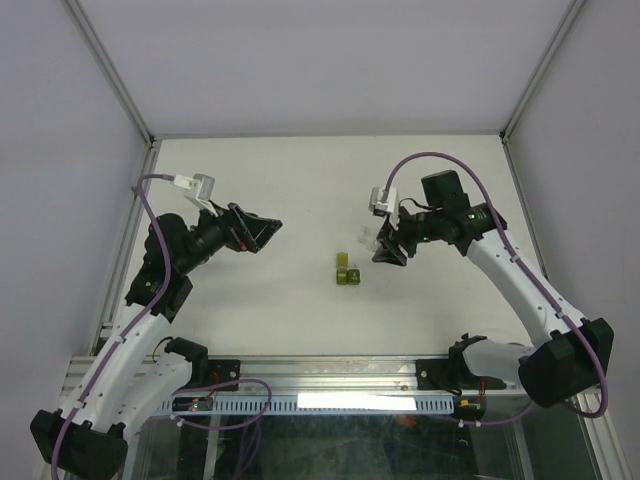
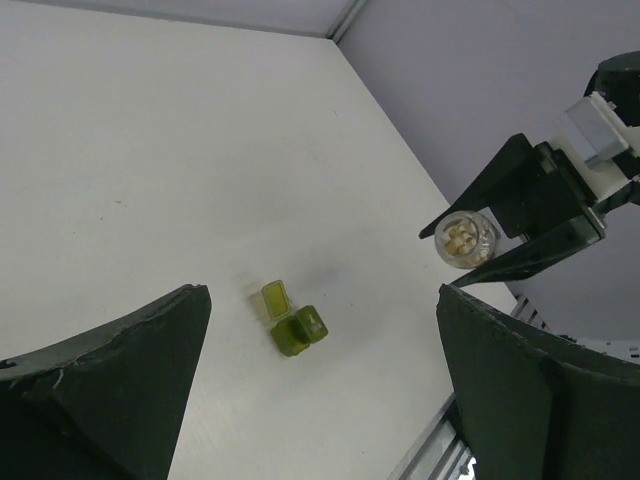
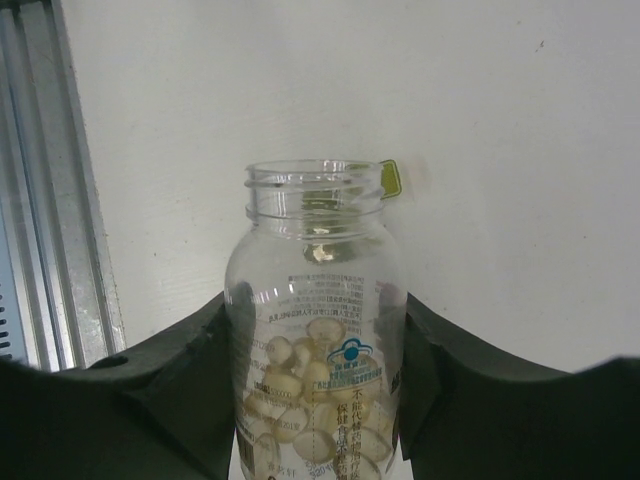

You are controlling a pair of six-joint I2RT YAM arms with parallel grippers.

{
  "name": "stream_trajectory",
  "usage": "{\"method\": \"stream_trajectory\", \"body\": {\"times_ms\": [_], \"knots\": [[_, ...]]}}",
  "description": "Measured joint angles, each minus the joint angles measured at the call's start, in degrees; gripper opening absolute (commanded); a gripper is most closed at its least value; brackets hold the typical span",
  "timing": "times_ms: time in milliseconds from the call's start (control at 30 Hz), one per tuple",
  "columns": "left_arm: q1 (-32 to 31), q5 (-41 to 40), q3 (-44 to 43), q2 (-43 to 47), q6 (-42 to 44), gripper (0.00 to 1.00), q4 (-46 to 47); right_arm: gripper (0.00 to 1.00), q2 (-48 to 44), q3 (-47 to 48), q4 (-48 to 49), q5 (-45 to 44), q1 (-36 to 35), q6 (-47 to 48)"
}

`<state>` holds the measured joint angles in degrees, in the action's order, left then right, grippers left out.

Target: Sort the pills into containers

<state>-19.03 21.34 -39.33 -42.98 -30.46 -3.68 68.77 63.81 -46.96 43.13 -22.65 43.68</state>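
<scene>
The pills – pale tan pieces – lie heaped in the closed end of a clear bottle with printed lettering on its side; its threaded mouth has no cap and points away from the wrist. The right gripper has its two dark fingers clamped on the bottle's sides and holds it off the table. From the left wrist the bottle shows end-on as a small round disc with pills visible inside it. The green box – a cluster of tiny translucent olive compartments – sits on the white table between the two arms, near the bottle and lower-left of it in the top view. In the right wrist view only a green corner of it shows past the bottle's rim. The left gripper hangs over the table well apart from the box, its jaws spread wide and holding nothing, aimed toward the box and the bottle.
</scene>
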Motion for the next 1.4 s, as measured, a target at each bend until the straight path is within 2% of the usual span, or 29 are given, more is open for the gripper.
{"method": "stream_trajectory", "body": {"times_ms": [167,433,567,1033,1400], "knots": [[0.0,0.2,-1.5,2.3,5.7,0.99,-7.0,0.00,0.7,-3.1,0.5,-5.4,-4.2,0.3],[0.0,-3.1,-1.5,3.5,11.3,0.99,-15.0,0.00,5.1,-6.3,2.1,-7.7,-6.0,1.8],[0.0,-3.7,-1.5,3.1,12.0,0.99,-16.3,0.00,7.1,-8.4,4.9,-10.1,-7.3,1.6],[0.0,-5.0,-1.5,3.2,12.3,0.99,-17.7,0.00,10.5,-12.8,10.2,-6.6,-6.3,5.1],[0.0,-6.0,-1.5,3.6,12.3,0.99,-17.8,0.00,14.3,-6.0,4.4,-13.0,-6.2,11.6]]}}
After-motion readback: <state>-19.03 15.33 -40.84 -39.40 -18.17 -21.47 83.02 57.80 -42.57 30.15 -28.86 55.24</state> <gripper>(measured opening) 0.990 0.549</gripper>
